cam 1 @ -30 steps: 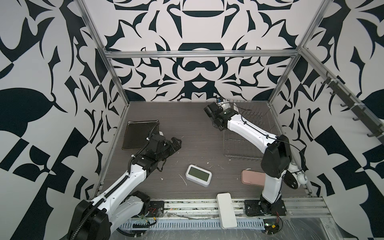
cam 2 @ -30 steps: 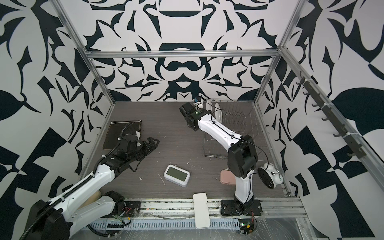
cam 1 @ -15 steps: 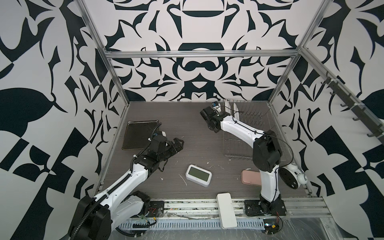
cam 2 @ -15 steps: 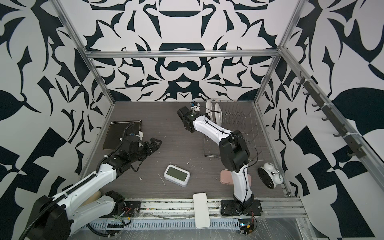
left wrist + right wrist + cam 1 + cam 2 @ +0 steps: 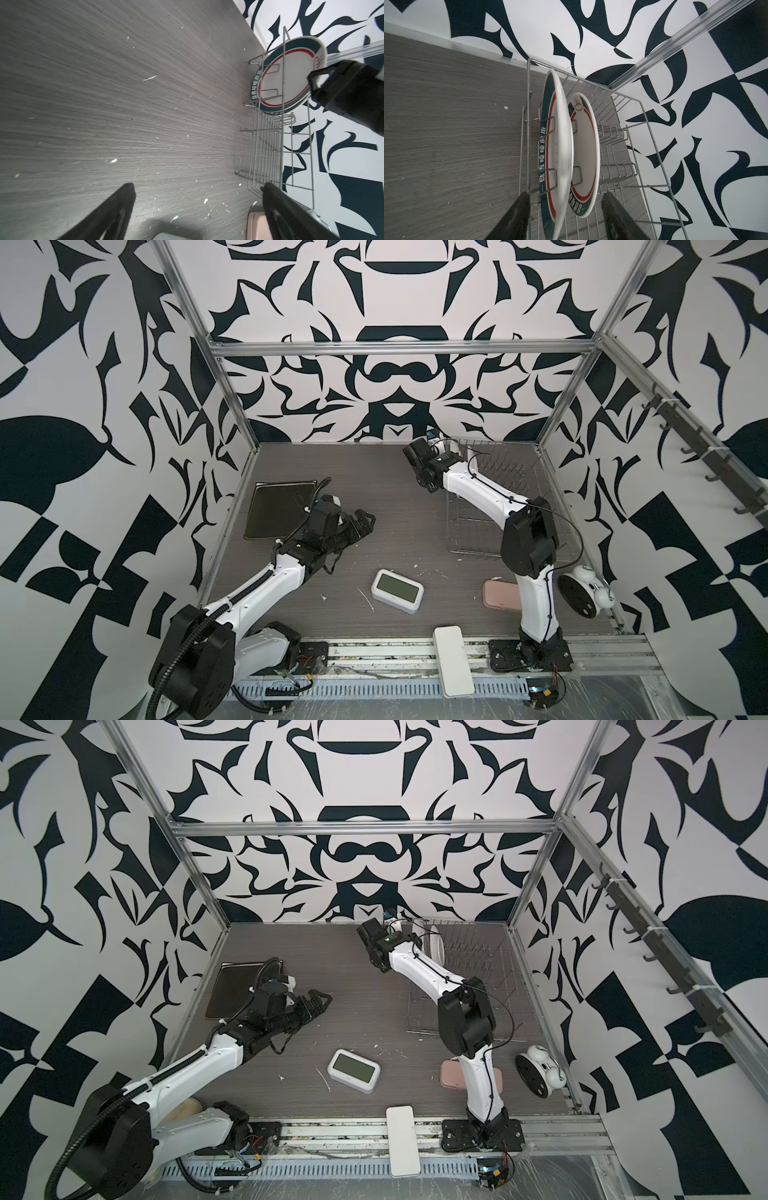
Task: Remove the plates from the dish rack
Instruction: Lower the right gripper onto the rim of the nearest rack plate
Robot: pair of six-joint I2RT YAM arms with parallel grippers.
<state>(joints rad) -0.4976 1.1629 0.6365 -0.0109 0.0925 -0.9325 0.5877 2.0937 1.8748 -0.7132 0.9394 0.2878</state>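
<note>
Right end effector [image 5: 565,194] is spread astride two teal-rimmed round plates, front plate [image 5: 562,145] and rear plate [image 5: 586,145], standing on edge at the dish rack's [image 5: 654,143] far end. Danger: closing here could pinch both together, or snag a prong and drag the rack.

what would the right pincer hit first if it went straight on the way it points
Likely the edge of the nearer round white teal-banded plate, upright in the silver wire dish rack.
</note>
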